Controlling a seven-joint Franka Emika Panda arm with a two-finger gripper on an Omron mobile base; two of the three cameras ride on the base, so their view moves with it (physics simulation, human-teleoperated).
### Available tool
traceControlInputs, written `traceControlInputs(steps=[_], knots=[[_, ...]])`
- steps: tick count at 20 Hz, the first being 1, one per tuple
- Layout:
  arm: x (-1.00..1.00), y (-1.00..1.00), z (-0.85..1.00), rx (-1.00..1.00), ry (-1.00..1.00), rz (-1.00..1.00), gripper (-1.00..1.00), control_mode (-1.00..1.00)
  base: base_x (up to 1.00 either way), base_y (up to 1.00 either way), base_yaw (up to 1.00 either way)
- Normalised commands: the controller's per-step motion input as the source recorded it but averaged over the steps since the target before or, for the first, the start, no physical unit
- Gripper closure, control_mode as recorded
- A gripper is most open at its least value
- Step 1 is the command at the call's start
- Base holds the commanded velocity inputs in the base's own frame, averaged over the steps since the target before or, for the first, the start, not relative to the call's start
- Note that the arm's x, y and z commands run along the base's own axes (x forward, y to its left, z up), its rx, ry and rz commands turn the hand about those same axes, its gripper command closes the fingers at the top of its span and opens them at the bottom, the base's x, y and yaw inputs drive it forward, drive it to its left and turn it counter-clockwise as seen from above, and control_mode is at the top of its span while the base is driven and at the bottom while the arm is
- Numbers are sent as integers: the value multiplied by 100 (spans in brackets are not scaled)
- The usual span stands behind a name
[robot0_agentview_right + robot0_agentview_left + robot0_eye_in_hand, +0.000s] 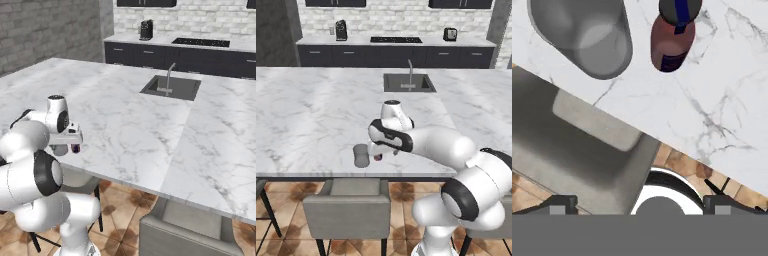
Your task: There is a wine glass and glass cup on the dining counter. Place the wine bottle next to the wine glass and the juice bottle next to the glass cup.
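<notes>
The glass cup point(587, 35), a short grey tumbler, stands near the front edge of the dining counter point(316, 115). Close beside it stands the juice bottle point(674, 40), upright, reddish-purple with a dark cap. Both also sit under the hand, the cup point(361, 155) left of the bottle point(377, 157). From the right base view the cup point(60, 149) and bottle point(75, 148) peek out below the hand. My gripper point(641, 202) hangs above the counter's front edge, open, with nothing between its fingers point(559, 202). The wine glass and wine bottle are out of view.
A grey chair point(348, 210) is tucked under the counter edge right below the hand, and another chair point(185, 230) sits further right. A sink point(408, 82) with a faucet is set into the counter's far side. The back counter holds a coffee machine point(341, 30) and toaster point(450, 34).
</notes>
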Motion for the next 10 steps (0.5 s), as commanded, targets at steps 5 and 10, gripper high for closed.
traceControlInputs(steps=[5, 10], knots=[[-67, -10, 5, 0, -10, -10, -100, -100, 0, 0, 0], [-57, -15, 10, 0, -3, -16, -100, -100, 0, 0, 0]])
